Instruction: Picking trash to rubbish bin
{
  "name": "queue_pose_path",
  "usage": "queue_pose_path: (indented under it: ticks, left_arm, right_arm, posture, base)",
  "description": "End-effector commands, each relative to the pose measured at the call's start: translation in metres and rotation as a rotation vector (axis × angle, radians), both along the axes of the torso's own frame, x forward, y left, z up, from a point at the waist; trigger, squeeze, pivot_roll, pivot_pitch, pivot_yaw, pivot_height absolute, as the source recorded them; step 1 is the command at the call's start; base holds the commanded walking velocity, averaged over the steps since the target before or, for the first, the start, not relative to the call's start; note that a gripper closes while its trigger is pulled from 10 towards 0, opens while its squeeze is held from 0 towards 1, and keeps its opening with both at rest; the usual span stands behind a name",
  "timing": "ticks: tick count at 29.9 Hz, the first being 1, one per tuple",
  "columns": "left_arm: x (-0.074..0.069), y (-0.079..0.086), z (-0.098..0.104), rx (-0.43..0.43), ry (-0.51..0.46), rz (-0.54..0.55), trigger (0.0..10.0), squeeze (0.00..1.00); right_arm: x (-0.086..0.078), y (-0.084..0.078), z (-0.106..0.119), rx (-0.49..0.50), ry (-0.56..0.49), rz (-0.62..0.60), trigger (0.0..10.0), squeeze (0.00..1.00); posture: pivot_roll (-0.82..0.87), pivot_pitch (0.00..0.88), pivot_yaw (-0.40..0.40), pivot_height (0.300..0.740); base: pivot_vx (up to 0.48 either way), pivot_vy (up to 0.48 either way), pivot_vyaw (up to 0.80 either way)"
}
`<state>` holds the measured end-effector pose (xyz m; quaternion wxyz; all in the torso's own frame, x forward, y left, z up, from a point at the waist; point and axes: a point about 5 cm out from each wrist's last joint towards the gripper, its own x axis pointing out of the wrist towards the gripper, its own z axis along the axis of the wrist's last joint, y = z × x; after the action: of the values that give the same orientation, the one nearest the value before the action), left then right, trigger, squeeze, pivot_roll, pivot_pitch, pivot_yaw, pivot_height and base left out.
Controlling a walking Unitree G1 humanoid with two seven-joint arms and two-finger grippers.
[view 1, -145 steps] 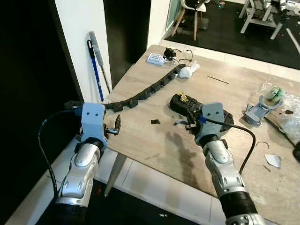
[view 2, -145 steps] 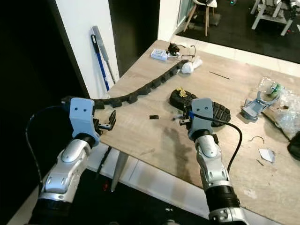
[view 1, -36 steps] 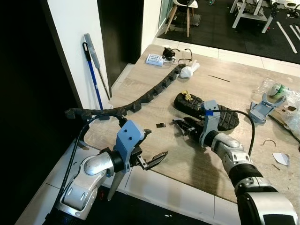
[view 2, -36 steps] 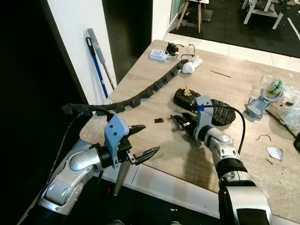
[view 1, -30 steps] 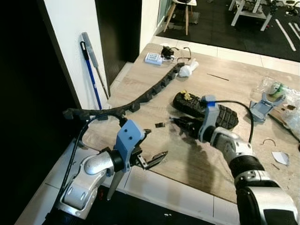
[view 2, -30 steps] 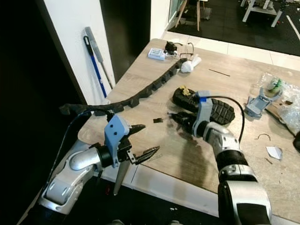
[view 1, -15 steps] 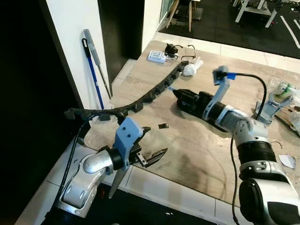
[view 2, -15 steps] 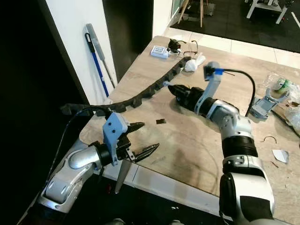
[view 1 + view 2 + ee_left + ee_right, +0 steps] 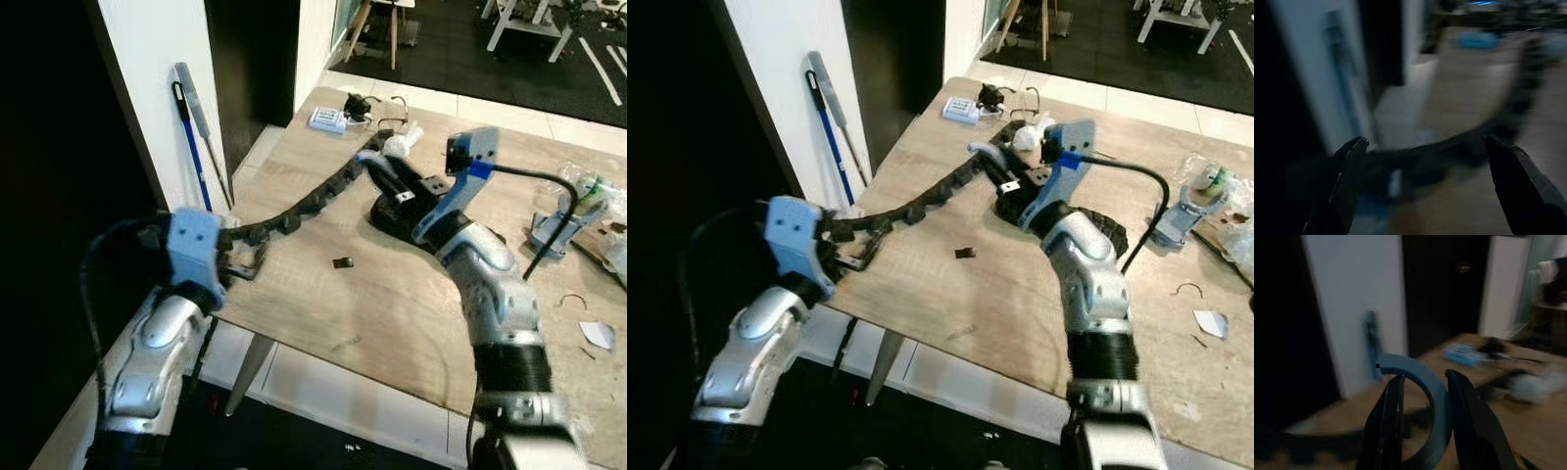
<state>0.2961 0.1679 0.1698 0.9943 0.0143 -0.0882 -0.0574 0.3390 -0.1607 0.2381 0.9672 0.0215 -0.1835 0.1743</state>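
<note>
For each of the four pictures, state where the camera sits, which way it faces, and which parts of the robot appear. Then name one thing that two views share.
Left eye: on the head, looking down at the wooden table; both arms show.
Right eye: beside it, same scene; the right gripper is raised over the table.
Left wrist: looks along the open left gripper at the black cable chain.
Right wrist: looks along its fingers, which hold a blue curved strip, towards the white wall.
Shared: both eye views show the cable chain.

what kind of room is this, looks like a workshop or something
Probably a workshop or lab corner rather than a living room. A wooden table carries a long black cable chain, a tyre-like black tread piece and small printed parts. A mop or broom leans on the white wall, and chairs stand on dark flooring beyond.
</note>
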Motion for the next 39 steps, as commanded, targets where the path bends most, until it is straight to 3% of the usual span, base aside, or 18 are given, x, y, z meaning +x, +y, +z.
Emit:
queue_pose_path:
  ticks: [1, 6, 8, 11, 16, 18, 23, 28, 33, 37, 39]
  left_arm:
    - [-0.004, 0.0, -0.001, -0.007, 0.007, 0.04, 10.0, 0.0]
    - [-0.008, 0.005, -0.001, 0.022, -0.008, 0.11, 10.0, 0.0]
    - [-0.009, 0.005, 0.0, 0.038, -0.015, 0.15, 10.0, 0.0]
    - [-0.01, 0.002, 0.001, 0.06, -0.026, 0.158, 10.0, 0.0]
    - [-0.008, -0.001, 0.001, 0.073, -0.022, 0.153, 10.0, 0.0]
    - [-0.008, -0.001, 0.001, 0.073, -0.022, 0.153, 10.0, 0.0]
    - [-0.01, -0.002, -0.01, 0.123, 0.004, 0.127, 10.0, 0.0]
    - [-0.018, -0.001, -0.023, 0.145, 0.031, 0.133, 10.0, 0.0]
    - [-0.02, 0.004, -0.023, 0.142, 0.036, 0.148, 10.0, 0.0]
    - [-0.018, 0.012, -0.021, 0.125, 0.04, 0.173, 10.0, 0.0]
    - [-0.015, 0.015, -0.017, 0.133, 0.028, 0.185, 10.0, 0.0]
  right_arm:
    - [-0.006, -0.002, 0.004, -0.032, -0.048, -0.04, 10.0, 0.0]
    - [-0.014, 0.001, -0.002, -0.098, -0.089, -0.086, 10.0, 0.0]
    - [-0.017, 0.0, -0.011, -0.178, -0.118, -0.176, 10.0, 0.0]
    - [-0.019, -0.001, -0.022, -0.187, -0.1, -0.217, 10.0, 0.0]
    - [-0.026, -0.004, -0.05, -0.135, 0.018, -0.221, 10.0, 0.0]
    - [-0.026, -0.004, -0.05, -0.135, 0.018, -0.221, 10.0, 0.0]
    - [-0.05, 0.005, -0.073, -0.074, 0.112, -0.174, 10.0, 0.0]
    - [-0.069, -0.001, -0.084, -0.053, 0.167, -0.182, 10.0, 0.0]
    - [-0.072, -0.005, -0.087, -0.049, 0.172, -0.213, 10.0, 0.0]
    - [-0.067, -0.004, -0.084, -0.046, 0.157, -0.236, 10.0, 0.0]
    - [-0.056, 0.004, -0.078, -0.084, 0.12, -0.198, 10.0, 0.0]
  posture:
    - [-0.01, 0.09, -0.037, 0.74]
    - [-0.01, 0.086, -0.043, 0.74]
    - [-0.01, 0.077, -0.048, 0.74]
    - [-0.01, 0.071, -0.046, 0.74]
    - [0.01, 0.048, -0.043, 0.74]
    - [0.01, 0.048, -0.043, 0.74]
    - [0.0, 0.024, -0.042, 0.74]
    - [0.01, 0.0, -0.051, 0.74]
    - [0.01, 0.004, -0.053, 0.74]
    - [0.02, 0.015, -0.047, 0.74]
    - [0.03, 0.03, -0.044, 0.74]
  base:
    - [0.0, 0.0, 0.0]
    - [0.0, 0.0, 0.0]
    - [0.0, 0.0, 0.0]
    - [0.0, 0.0, 0.0]
    - [0.0, 0.0, 0.0]
    - [0.0, 0.0, 0.0]
    - [0.0, 0.0, 0.0]
    - [0.0, 0.0, 0.0]
    - [0.0, 0.0, 0.0]
    - [0.0, 0.0, 0.0]
    - [0.0, 0.0, 0.0]
